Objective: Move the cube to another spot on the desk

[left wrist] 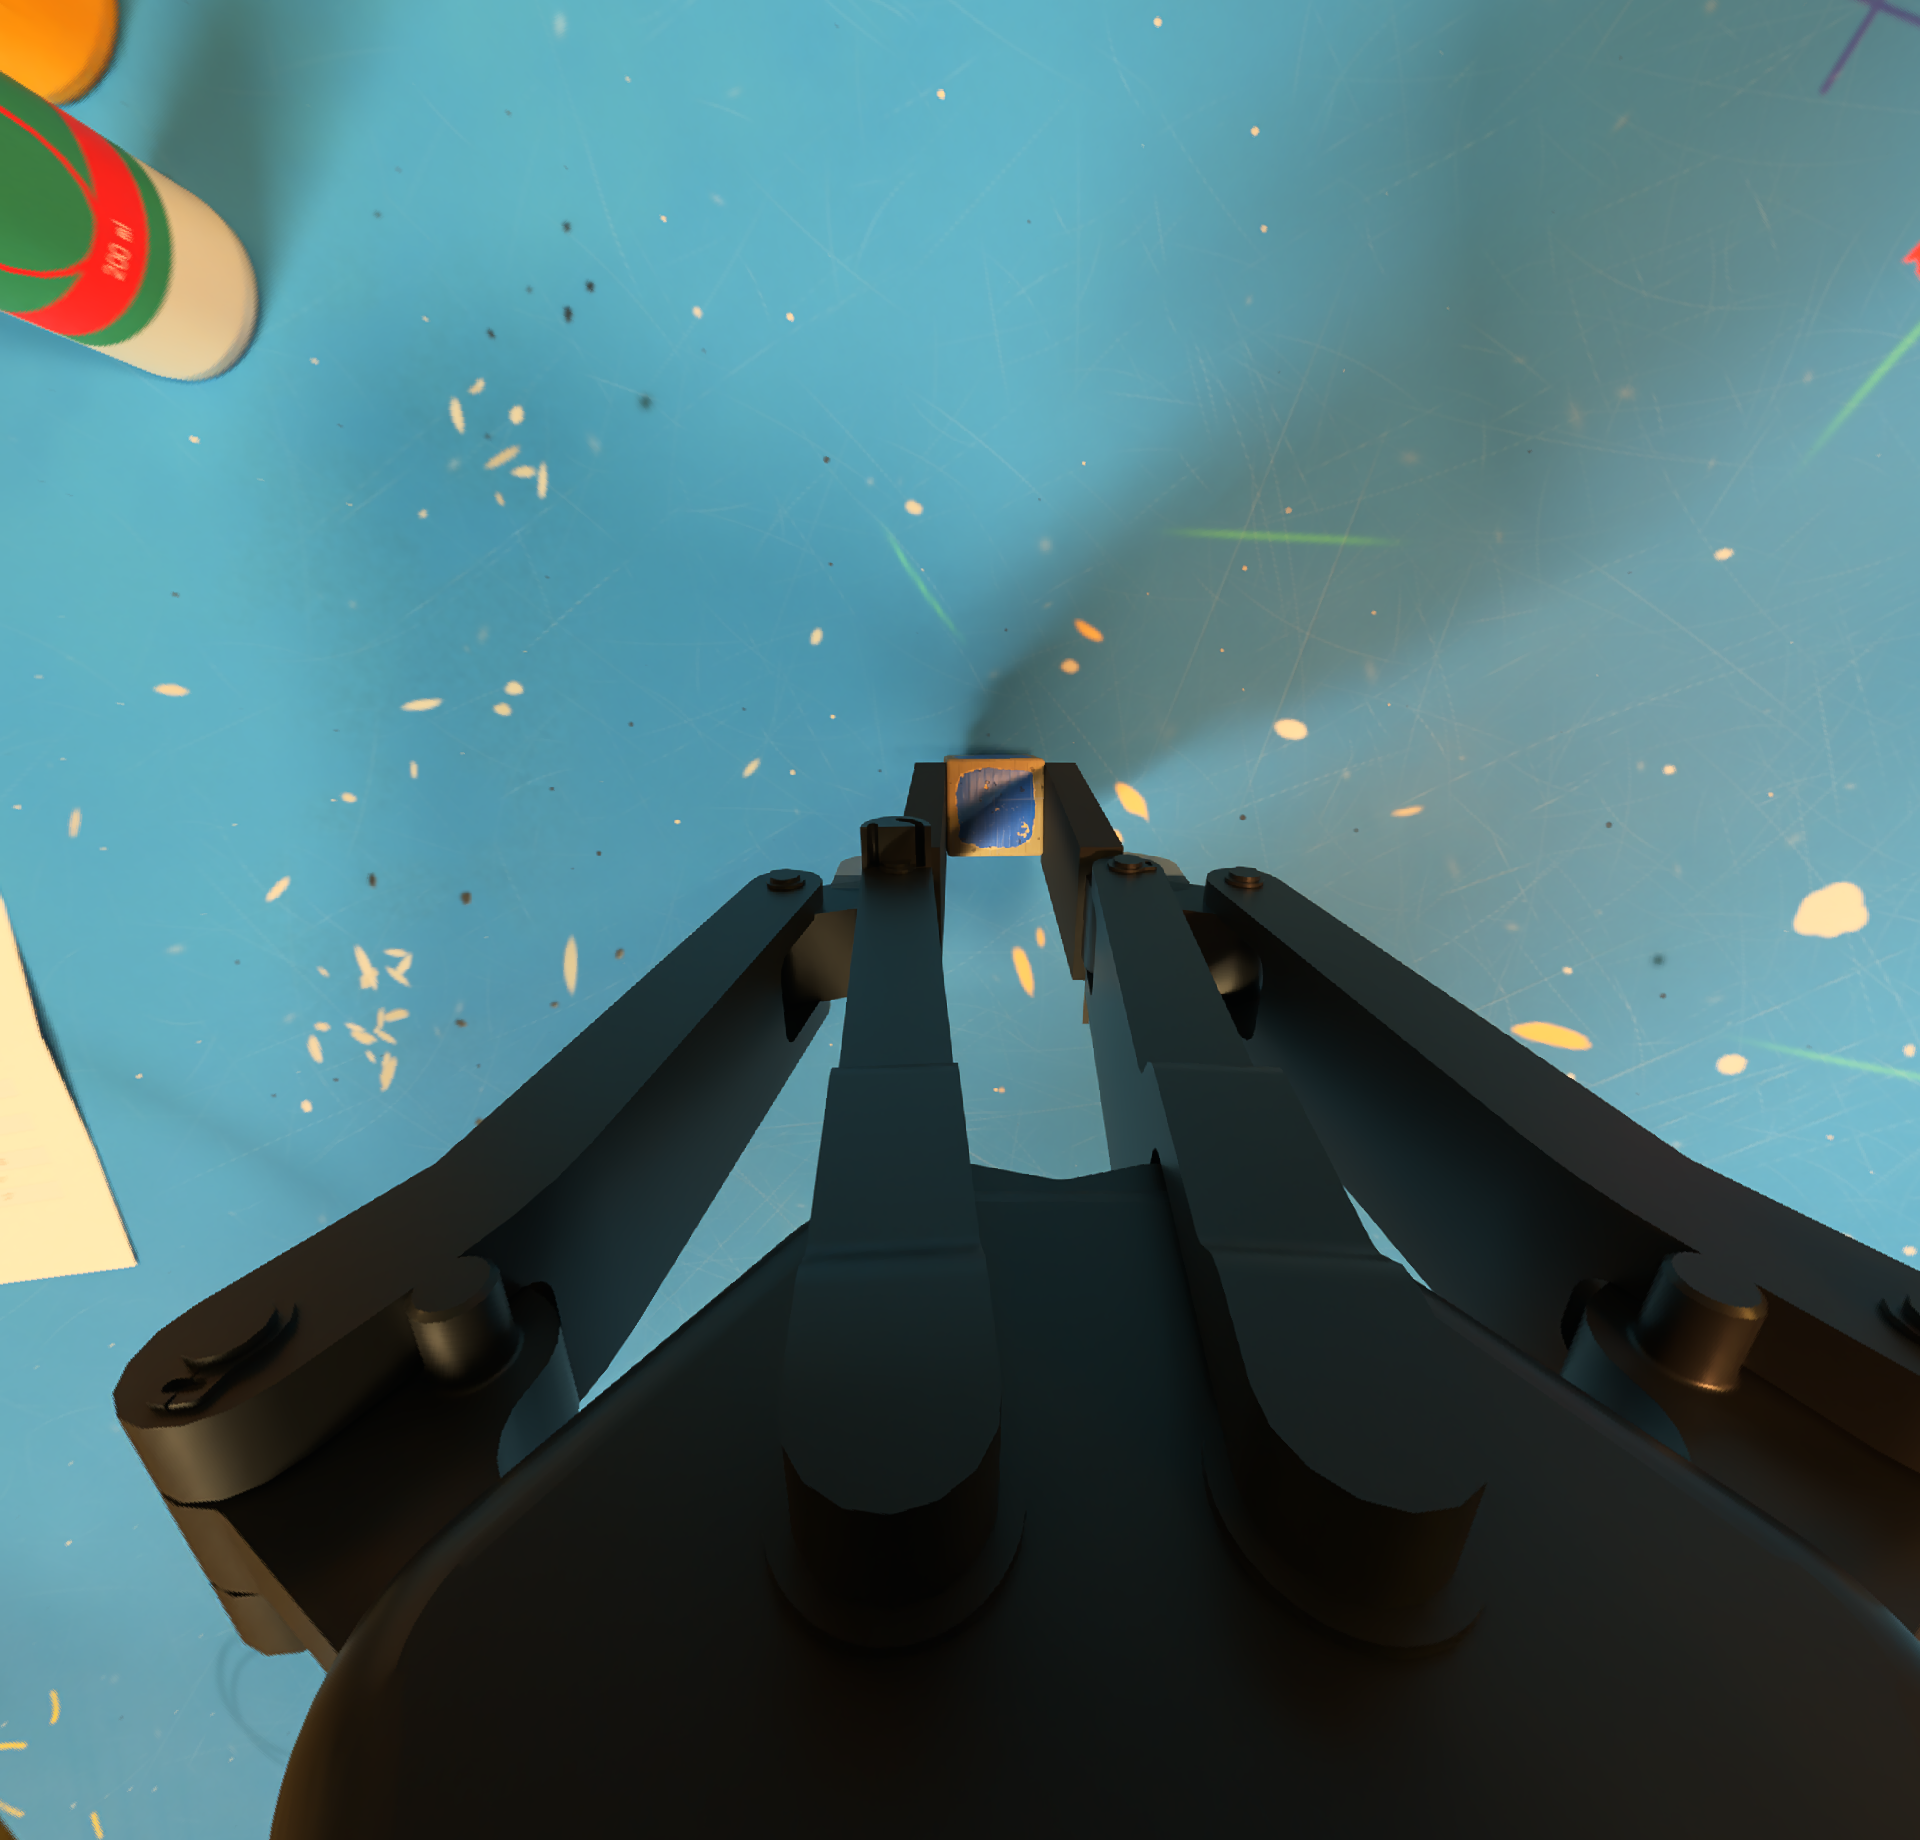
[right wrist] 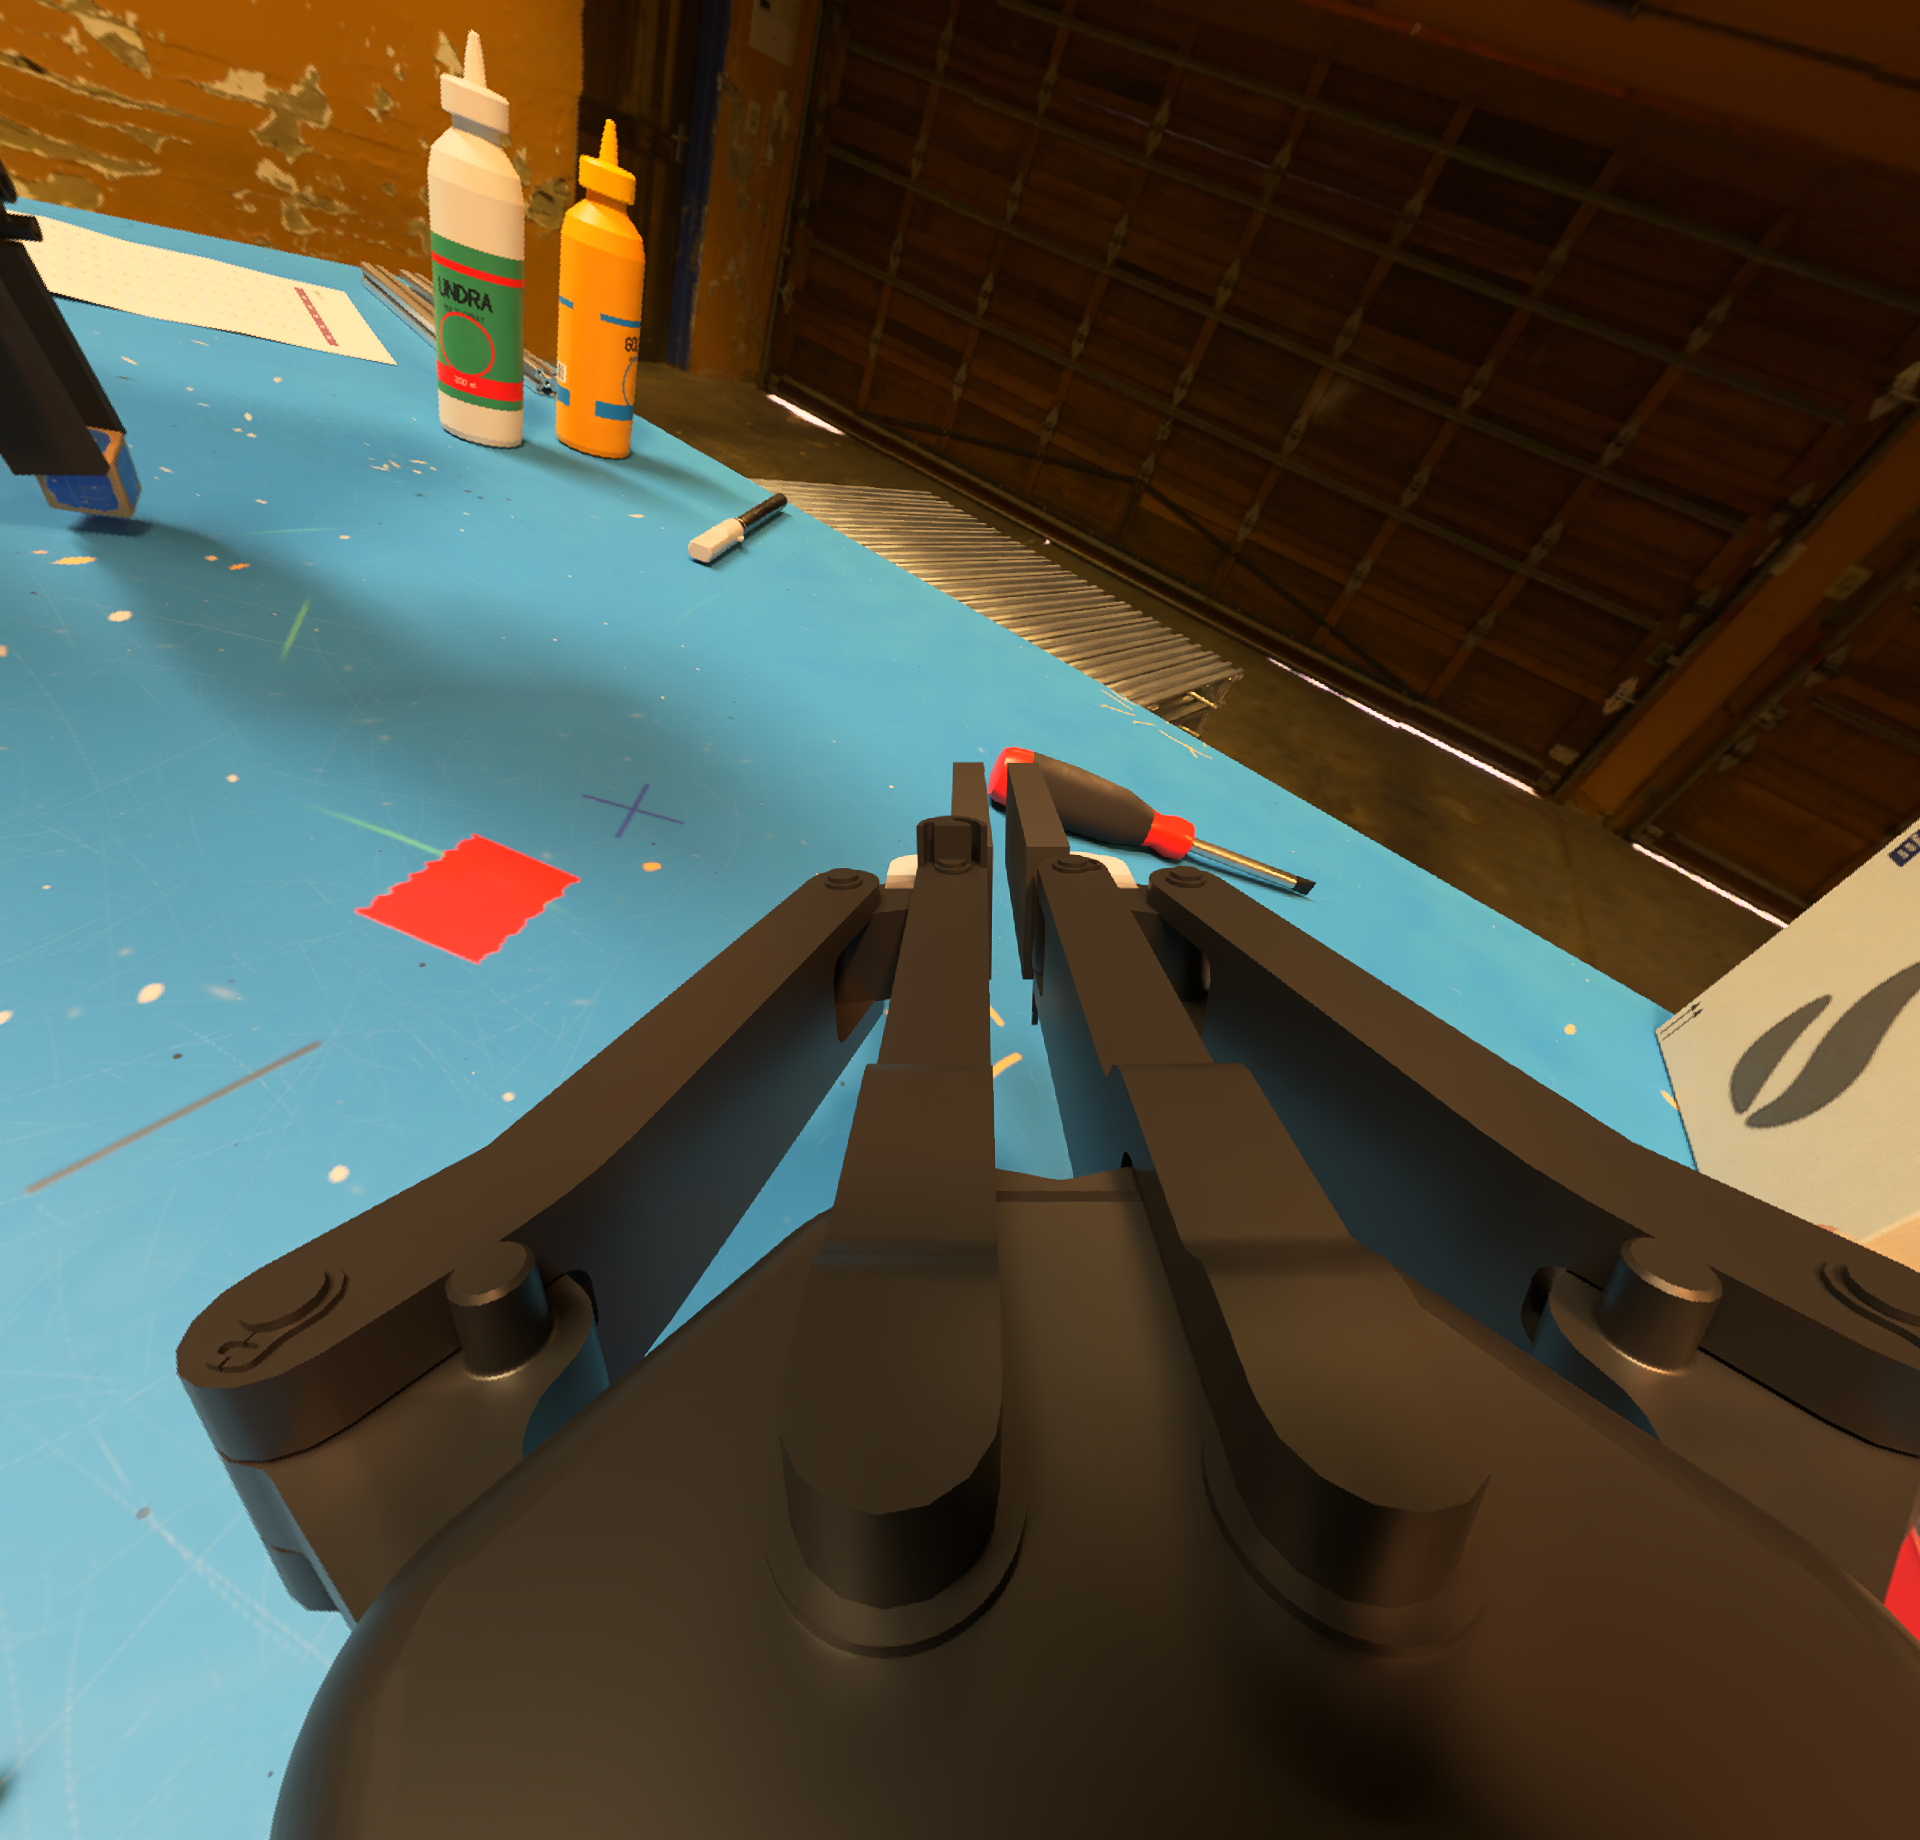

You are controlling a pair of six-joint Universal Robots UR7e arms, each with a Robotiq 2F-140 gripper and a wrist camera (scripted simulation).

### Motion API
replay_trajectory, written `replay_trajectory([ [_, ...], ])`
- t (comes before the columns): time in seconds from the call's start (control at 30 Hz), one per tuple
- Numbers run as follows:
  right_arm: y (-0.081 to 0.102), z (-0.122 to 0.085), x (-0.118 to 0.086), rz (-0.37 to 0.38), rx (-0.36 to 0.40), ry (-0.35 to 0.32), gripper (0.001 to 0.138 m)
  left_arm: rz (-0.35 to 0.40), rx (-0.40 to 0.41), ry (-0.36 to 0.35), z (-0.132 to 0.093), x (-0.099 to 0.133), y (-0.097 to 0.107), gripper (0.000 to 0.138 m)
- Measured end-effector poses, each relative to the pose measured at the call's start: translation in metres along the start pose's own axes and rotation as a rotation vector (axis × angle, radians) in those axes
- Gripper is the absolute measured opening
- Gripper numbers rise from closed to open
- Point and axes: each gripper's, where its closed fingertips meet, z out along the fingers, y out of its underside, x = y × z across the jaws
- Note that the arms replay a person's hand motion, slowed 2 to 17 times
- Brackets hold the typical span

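The cube (left wrist: 994, 806) is small, with tan edges and worn blue faces. My left gripper (left wrist: 995, 776) is shut on it, one fingertip on each side. In the right wrist view the cube (right wrist: 88, 486) shows at the far left in the left gripper's fingers (right wrist: 57, 429), very low over the blue desk (right wrist: 520, 668), with its shadow right under it. I cannot tell if it touches the desk. My right gripper (right wrist: 995, 777) is shut and empty, above the desk near a screwdriver (right wrist: 1132, 814).
A white bottle (right wrist: 478, 263) and an orange bottle (right wrist: 601, 315) stand at the desk's far edge; both show in the left wrist view's top-left corner (left wrist: 125, 263). A marker (right wrist: 736, 530), a red patch (right wrist: 468, 897), a paper sheet (right wrist: 208, 294) and a cardboard box (right wrist: 1818, 1063) are around.
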Motion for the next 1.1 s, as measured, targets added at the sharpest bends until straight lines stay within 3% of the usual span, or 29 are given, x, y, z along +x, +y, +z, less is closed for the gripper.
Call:
replay_trajectory([
  [0.27, 0.0, 0.0, -0.001, -0.002, 0.0, -0.003, 0.006, -0.024, 0.08, -0.084, -0.016, -0.013, -0.011, 0.025],
  [0.57, 0.001, 0.0, -0.002, -0.007, -0.003, -0.006, 0.006, -0.055, 0.228, -0.148, -0.046, -0.023, -0.03, 0.025],
  [0.83, 0.003, 0.002, -0.004, -0.01, -0.011, -0.011, 0.006, -0.052, 0.374, -0.152, -0.078, -0.015, -0.048, 0.025],
  [1.1, 0.005, 0.004, -0.005, -0.014, -0.021, -0.014, 0.006, -0.005, 0.51, -0.129, -0.11, 0.007, -0.066, 0.025],
])
